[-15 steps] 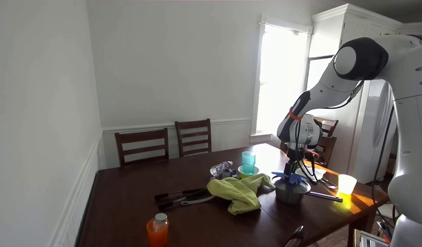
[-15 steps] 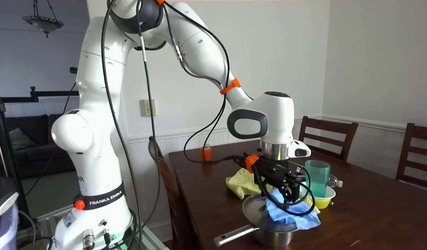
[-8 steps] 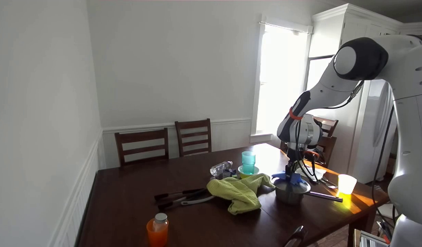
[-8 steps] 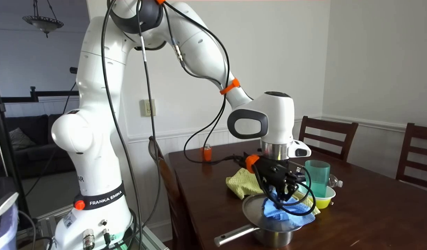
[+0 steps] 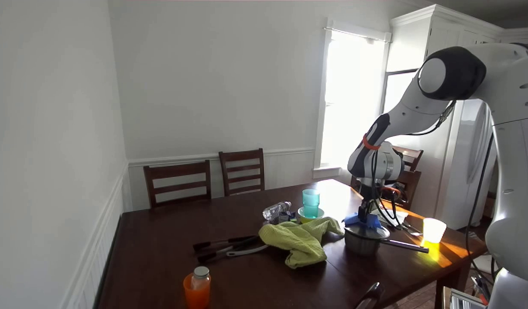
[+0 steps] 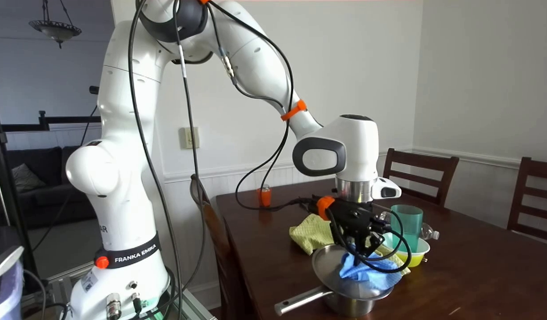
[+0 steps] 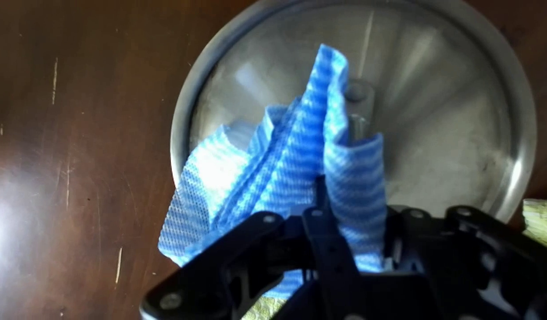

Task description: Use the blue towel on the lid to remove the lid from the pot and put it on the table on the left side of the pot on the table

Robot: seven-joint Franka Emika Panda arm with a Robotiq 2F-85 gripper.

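In my wrist view, the top edge crops the lid (image 7: 433, 111); the blue towel (image 7: 291, 164) partly hides its handle (image 7: 363, 98), and my gripper (image 7: 356, 201) partly hides the towel.

the rumpled striped blue cloth towel (image 7: 282, 178) looks thin, with a fine mesh-like weave. we find the round silver metal lid (image 7: 446, 124) smooth, its shine broken into streaks, and the round silver metal pot (image 6: 349, 306) softly gleaming. the flat dark brown wooden surface (image 7: 86, 133) is glossy and lightly scratched. we see matt, textured fabric in the crumpled yellow-green cloth towel (image 5: 296, 241). the tall translucent teal tumbler (image 6: 409, 227) looks smooth; whether it is glass or plastic, we cannot tell.
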